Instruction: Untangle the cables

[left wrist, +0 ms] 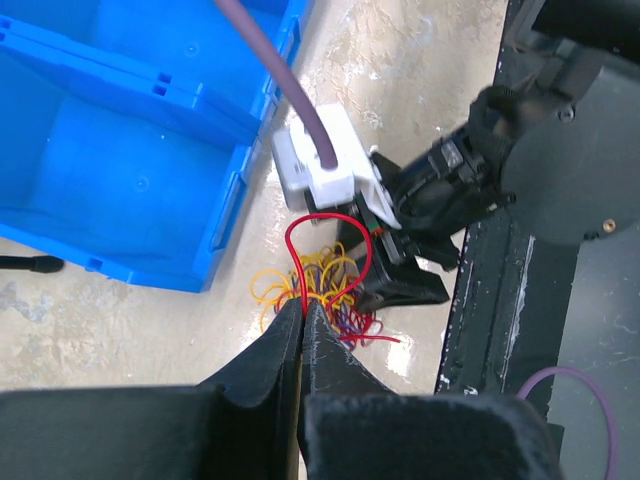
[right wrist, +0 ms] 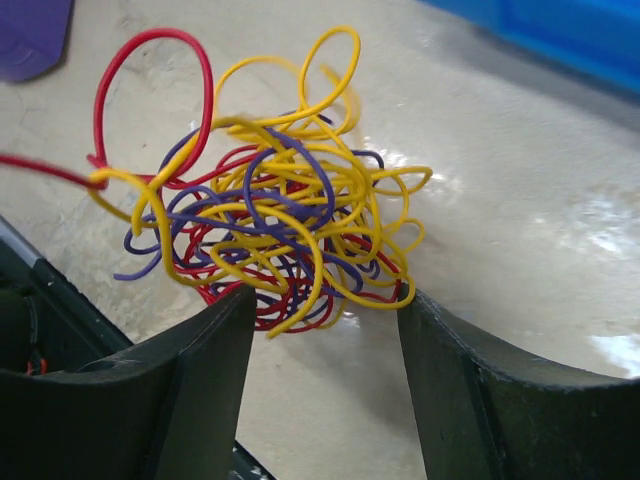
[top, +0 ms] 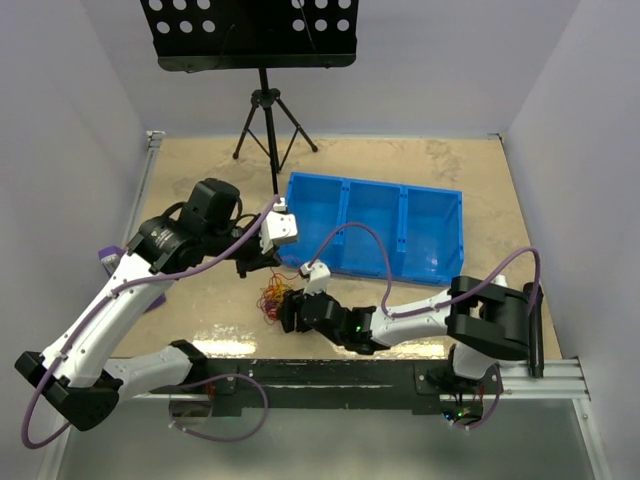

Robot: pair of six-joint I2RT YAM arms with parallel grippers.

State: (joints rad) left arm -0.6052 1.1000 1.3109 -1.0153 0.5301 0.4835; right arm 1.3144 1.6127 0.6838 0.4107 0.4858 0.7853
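The cables are a fist-sized tangle of thin red, yellow and purple wires lying on the tabletop, also seen from above as the tangle. In the left wrist view my left gripper is shut on a red cable that loops up out of the tangle. From above, the left gripper hangs just above the tangle. My right gripper is open, its fingers on either side of the tangle's near edge, nothing pinched between them. The right gripper sits just right of the tangle.
A blue three-compartment bin stands right behind the tangle, its corner close to the wires. A music stand's tripod is at the back. The black base rail runs along the near edge, close by the right gripper.
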